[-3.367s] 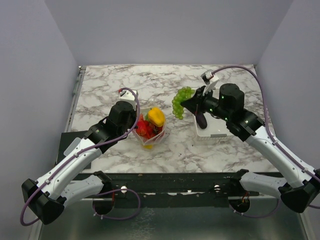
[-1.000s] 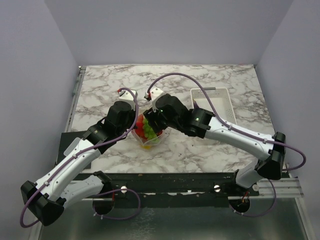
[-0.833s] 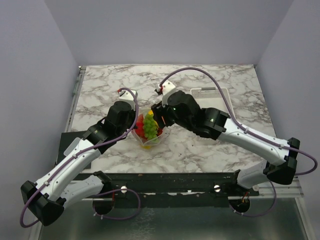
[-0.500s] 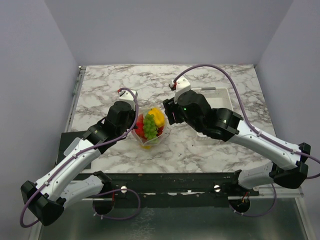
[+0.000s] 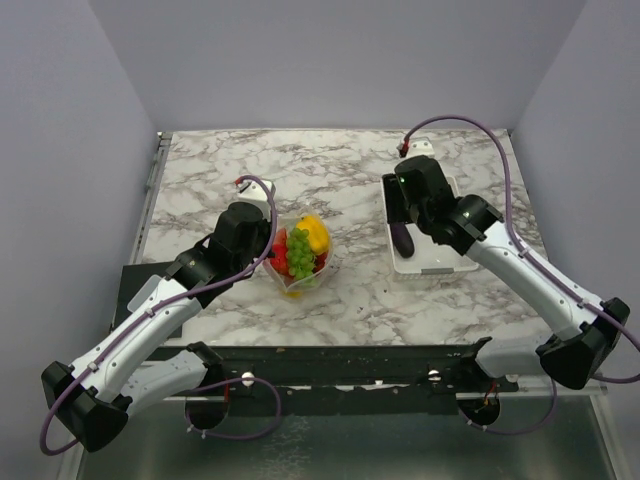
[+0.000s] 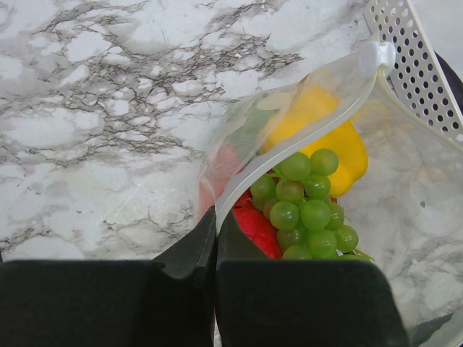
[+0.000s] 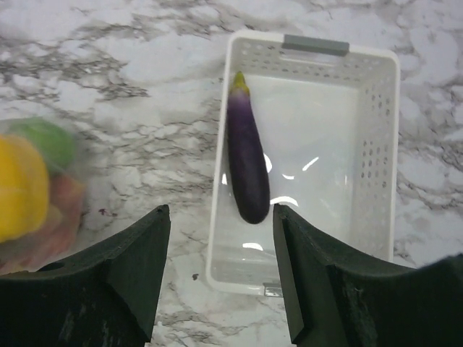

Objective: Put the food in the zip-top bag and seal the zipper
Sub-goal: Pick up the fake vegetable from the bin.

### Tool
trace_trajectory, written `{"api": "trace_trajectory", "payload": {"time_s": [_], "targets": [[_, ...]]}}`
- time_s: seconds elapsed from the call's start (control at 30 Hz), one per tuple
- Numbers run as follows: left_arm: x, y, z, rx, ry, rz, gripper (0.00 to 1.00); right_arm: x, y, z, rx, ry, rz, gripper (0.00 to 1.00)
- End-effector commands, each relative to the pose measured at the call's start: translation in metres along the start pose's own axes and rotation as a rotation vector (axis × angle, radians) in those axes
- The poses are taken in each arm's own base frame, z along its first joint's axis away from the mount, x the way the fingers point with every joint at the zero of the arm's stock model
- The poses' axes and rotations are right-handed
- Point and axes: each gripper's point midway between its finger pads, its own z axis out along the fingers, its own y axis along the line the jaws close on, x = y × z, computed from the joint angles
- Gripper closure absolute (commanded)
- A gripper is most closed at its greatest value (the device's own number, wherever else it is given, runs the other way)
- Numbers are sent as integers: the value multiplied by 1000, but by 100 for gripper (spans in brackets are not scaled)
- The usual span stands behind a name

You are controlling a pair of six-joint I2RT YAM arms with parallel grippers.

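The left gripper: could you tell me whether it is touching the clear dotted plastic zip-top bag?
Touching. The left wrist view shows the left gripper with its jaws shut on the whitish mouth edge of the clear dotted plastic zip-top bag.

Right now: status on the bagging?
Left gripper shut on bag rim. Right gripper open over basket. Grapes bagged, eggplant in basket. Zipper open.

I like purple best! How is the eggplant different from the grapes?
The grapes are green, the eggplant purple. The grapes are a bunch of small round balls; the eggplant is one long piece. The grapes sit in the bag; the eggplant lies in the basket. Both are food.
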Motion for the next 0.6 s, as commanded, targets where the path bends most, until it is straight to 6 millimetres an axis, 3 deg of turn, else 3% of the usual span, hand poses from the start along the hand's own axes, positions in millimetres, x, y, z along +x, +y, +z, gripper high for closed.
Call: {"api": "trace_trajectory", "payload": {"time_s": [0.0, 0.23, 0.57], "targets": [[-1, -3, 1, 20, -17, -7, 100, 22, -21, 29, 19, 81, 77, 36], [-1, -3, 1, 23, -17, -7, 100, 58, -47, 88, 55, 209, 162, 33], [0, -3, 3, 19, -11, -5, 100, 93, -56, 151, 37, 309, 224, 30]]}}
